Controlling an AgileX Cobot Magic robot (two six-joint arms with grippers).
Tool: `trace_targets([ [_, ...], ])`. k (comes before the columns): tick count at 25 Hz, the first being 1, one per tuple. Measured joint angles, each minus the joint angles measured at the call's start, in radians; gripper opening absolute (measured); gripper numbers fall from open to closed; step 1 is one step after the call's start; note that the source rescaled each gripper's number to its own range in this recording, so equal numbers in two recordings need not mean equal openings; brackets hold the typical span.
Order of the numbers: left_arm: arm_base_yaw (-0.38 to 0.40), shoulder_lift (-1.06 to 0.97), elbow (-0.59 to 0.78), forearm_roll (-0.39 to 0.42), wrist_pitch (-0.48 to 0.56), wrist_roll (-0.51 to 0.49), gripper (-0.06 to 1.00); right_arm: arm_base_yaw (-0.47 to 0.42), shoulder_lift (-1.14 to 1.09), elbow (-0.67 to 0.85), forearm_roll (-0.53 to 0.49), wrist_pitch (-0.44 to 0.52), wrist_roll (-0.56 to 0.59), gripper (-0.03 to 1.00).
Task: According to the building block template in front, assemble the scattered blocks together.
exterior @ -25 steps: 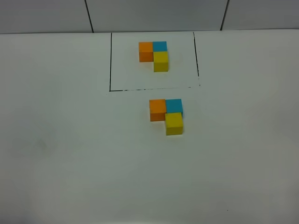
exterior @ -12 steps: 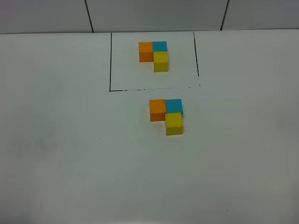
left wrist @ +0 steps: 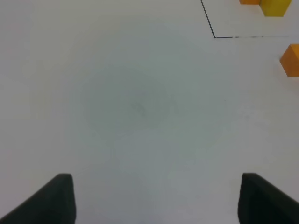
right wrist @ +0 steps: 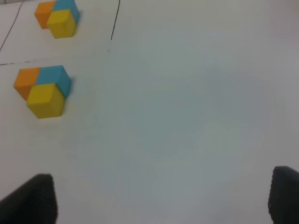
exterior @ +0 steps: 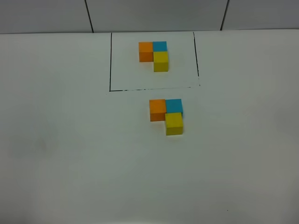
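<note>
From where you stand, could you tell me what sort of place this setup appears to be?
Probably a lab test bench for robot manipulation: a plain white table, a black drawn rectangle framing a model of cubes, and a matching trio of orange, blue and yellow cubes outside it.

White table carries the building block template and, just outside it, the assembled blocks

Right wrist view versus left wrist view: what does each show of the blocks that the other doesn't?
Only the right wrist view shows the loose blue cube and loose yellow cube, touching in an L with the loose orange cube, plus the right gripper, open. Only the left wrist view shows the left gripper, open. Both show that orange cube and part of the template frame.
</note>
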Motion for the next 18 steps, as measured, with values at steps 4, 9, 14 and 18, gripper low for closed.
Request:
trace_targets([
  [4, 0.0, 0.0, 0.0, 0.0, 0.0, 0.0, 0.54, -0.002, 0.0, 0.0, 0.0, 0.0, 0.0, 0.8],
  [9, 0.0, 0.0, 0.0, 0.0, 0.0, 0.0, 0.54, -0.002, 0.0, 0.0, 0.0, 0.0, 0.0, 0.79],
  [14, 0.0, 0.0, 0.0, 0.0, 0.0, -0.001, 0.54, -0.002, 0.0, 0.0, 0.0, 0.0, -0.001, 0.77],
  [18, 0.0, 0.0, 0.0, 0.0, 0.0, -0.001, 0.54, -0.002, 0.0, 0.0, 0.0, 0.0, -0.001, 0.76],
])
